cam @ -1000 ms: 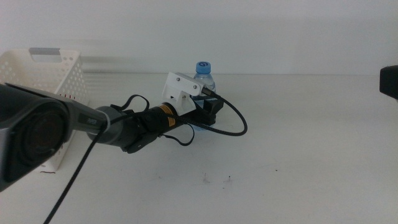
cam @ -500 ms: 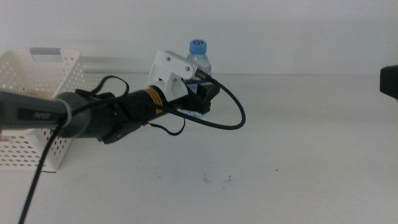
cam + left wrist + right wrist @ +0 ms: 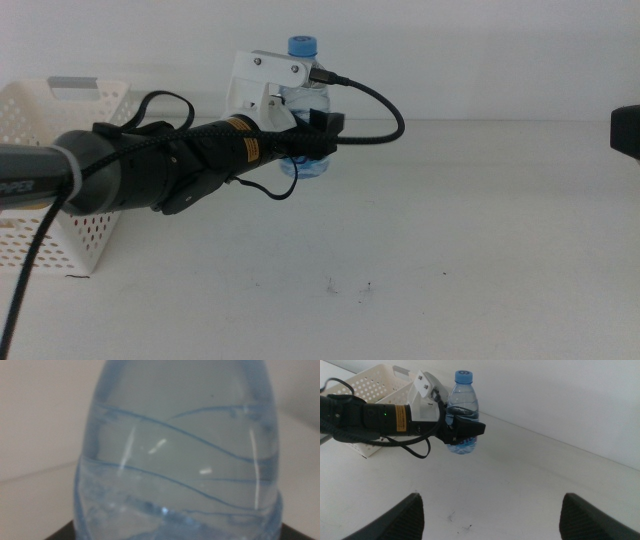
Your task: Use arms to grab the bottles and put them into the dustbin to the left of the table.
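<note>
A plain pale wall (image 3: 480, 50) stands behind

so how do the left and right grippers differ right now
The left gripper is shut on the water bottle, holding it upright and well above the table, right of the dustbin; the right gripper holds nothing. The left gripper's jaws clamp the bottle's body; the right gripper's jaws stand wide apart. The left arm reaches across the table; the right waits back. Both have dark jaws.
</note>
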Available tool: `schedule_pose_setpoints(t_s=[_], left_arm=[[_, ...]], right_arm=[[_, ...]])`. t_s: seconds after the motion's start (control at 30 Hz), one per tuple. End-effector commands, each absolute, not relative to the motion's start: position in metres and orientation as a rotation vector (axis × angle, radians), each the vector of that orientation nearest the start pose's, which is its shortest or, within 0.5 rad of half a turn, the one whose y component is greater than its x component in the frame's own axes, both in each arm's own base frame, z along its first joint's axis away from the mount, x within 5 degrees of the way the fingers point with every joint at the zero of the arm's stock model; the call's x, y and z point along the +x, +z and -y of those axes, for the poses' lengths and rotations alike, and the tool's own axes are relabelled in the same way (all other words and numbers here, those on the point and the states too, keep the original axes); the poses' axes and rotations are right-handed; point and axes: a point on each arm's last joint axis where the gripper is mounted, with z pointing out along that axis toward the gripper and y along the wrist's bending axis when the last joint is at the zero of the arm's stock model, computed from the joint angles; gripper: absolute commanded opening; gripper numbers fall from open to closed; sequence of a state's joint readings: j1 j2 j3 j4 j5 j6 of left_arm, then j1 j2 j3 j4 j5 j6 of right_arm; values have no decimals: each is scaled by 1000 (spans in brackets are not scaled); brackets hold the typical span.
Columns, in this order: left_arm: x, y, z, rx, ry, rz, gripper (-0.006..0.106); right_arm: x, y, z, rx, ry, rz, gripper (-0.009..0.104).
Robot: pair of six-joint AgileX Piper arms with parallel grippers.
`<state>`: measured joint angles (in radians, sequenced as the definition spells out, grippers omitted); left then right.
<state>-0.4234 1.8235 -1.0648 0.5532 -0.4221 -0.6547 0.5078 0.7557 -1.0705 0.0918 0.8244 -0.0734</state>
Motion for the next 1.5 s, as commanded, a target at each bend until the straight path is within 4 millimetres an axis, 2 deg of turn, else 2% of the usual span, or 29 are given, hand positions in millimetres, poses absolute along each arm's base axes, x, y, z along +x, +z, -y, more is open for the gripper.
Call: schedule_pose_setpoints(t_s=[0.0, 0.13, 0.27, 0.43, 0.63, 0.9, 1.07, 1.23, 1.47], left_arm=[[354, 237, 180, 360, -545, -1884, 39], [350, 251, 175, 349, -501, -1888, 39], [339, 274, 165, 333, -438, -1900, 39], [332, 307, 153, 406, -270, -1970, 39], [333, 349, 144, 532, -157, -2080, 39], [338, 398, 113, 549, -171, -2138, 39], [344, 407, 86, 512, -178, -2176, 39], [355, 401, 55, 429, -147, -2222, 39], [363, 393, -1, 307, -103, -2328, 39]], right_arm=[[107, 429, -65, -545, 379, -1916, 90], [107, 429, -65, -545, 379, -1916, 90], [107, 429, -65, -545, 379, -1916, 90], [107, 429, -65, -545, 379, -1916, 90], [107, 429, -65, -545, 379, -1916, 90], [107, 429, -65, -545, 379, -1916, 90], [107, 429, -65, -545, 379, -1916, 90], [107, 429, -65, -545, 379, -1916, 90], [107, 429, -65, -545, 379, -1916, 90]])
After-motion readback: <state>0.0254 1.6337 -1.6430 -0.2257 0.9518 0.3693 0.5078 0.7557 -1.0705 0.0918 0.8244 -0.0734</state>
